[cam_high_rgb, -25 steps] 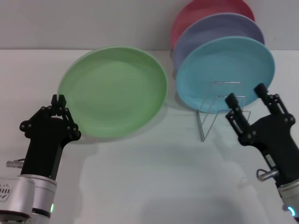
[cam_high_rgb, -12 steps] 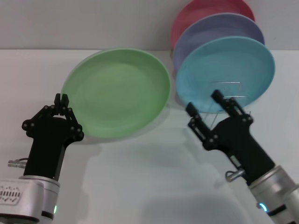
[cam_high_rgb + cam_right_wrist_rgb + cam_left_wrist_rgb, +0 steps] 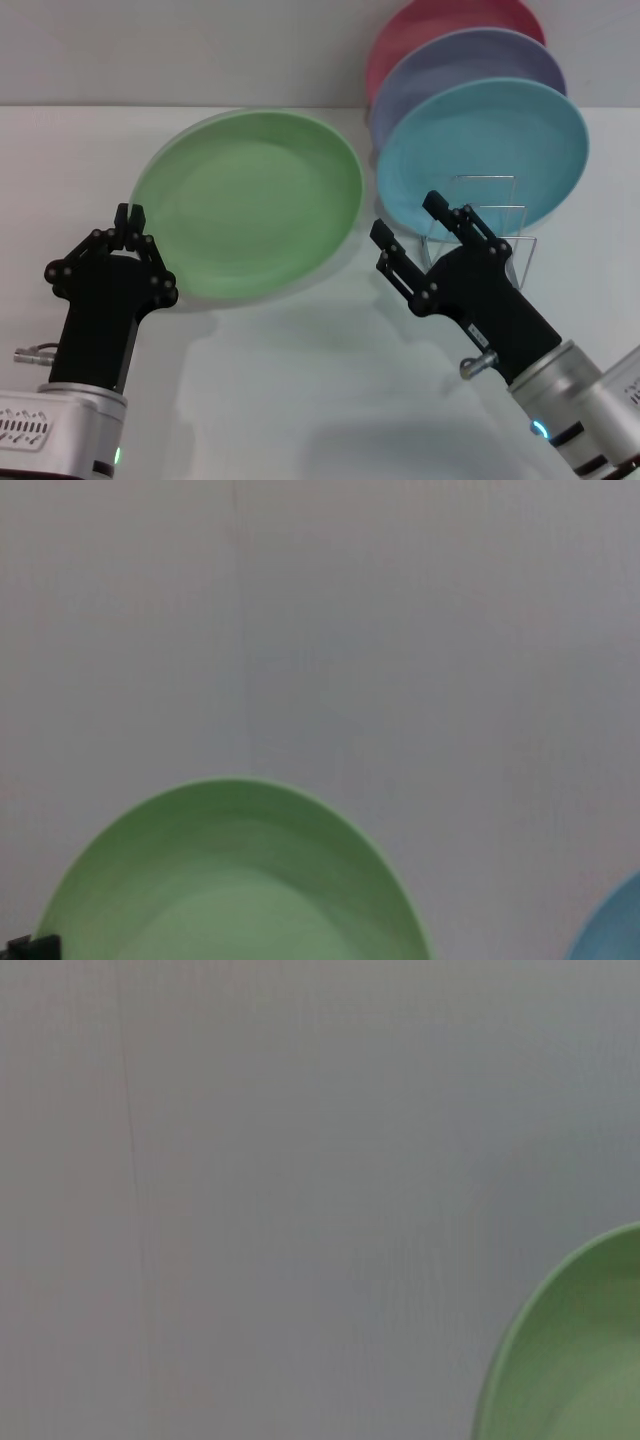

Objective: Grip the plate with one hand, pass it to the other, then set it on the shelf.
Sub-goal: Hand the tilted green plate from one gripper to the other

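Note:
The light green plate (image 3: pixel 255 200) is held tilted above the white table, with its shadow beneath it. My left gripper (image 3: pixel 130 217) is shut on the plate's near-left rim. My right gripper (image 3: pixel 408 218) is open and empty, just right of the plate's right edge and in front of the wire shelf (image 3: pixel 522 243). The plate also shows in the left wrist view (image 3: pixel 585 1360) and in the right wrist view (image 3: pixel 230 880).
The shelf holds a turquoise-blue plate (image 3: pixel 500 140), a lavender plate (image 3: pixel 470 60) and a pink plate (image 3: pixel 430 25), all upright at the back right. A grey wall stands behind the white table (image 3: pixel 300 380).
My right arm has swung left, from beside the shelf to just right of the green plate, fingers open. The left gripper has raised and tilted the plate slightly.

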Robot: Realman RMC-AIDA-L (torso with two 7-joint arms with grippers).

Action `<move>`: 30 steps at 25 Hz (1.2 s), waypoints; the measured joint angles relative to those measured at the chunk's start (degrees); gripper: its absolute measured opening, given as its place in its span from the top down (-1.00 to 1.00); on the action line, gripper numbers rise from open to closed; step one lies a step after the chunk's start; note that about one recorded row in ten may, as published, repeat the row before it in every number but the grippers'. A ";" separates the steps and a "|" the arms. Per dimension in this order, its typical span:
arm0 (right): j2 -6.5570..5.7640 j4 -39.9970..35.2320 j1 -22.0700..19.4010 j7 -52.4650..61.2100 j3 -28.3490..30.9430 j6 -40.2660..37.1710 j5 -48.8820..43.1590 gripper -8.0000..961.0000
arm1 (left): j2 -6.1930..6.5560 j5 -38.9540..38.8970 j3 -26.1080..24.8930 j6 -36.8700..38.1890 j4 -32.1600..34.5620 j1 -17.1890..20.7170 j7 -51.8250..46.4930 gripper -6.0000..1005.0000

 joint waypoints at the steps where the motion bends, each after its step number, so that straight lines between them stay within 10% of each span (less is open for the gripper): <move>1: 0.02 0.01 0.15 0.01 0.25 0.29 0.00 -0.43 | 0.00 0.00 0.01 0.03 0.00 0.06 -0.24 0.92; 30: 0.03 -0.04 5.32 0.08 3.89 8.54 -0.34 -0.31 | 0.00 0.07 2.15 2.00 0.13 0.08 -2.31 0.93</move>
